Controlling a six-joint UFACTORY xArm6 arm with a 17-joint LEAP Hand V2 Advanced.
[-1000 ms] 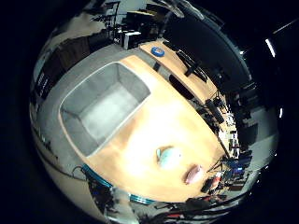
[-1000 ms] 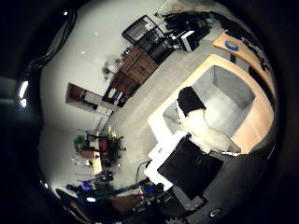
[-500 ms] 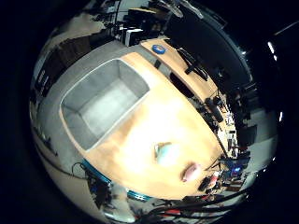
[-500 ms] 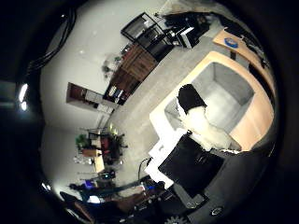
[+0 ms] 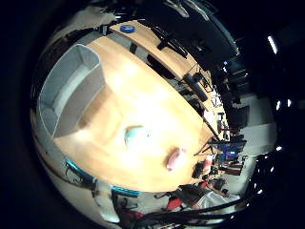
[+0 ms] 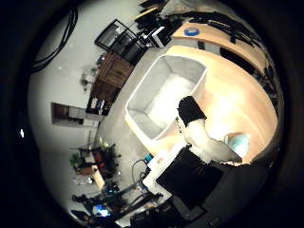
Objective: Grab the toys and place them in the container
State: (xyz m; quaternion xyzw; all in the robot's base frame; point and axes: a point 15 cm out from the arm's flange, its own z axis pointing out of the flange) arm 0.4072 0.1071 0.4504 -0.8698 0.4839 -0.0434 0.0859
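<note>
1. Toys: I see a teal toy (image 5: 135,136) and a pink toy (image 5: 176,159) on the table (image 5: 157,109), both outside the grey container (image 5: 71,95).
2. Robot hand (image 6: 202,135) looks empty, one finger extended; the rest is hidden, so probably relaxed.
3. Teal toy lies nearer it, beside the fingertip.

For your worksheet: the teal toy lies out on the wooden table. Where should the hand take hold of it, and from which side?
Judging by its rounded, low shape, the teal toy is probably best grasped from above, fingers closing across its middle. It lies alone on the table, apart from the pink toy and container, so every side looks free.
</note>
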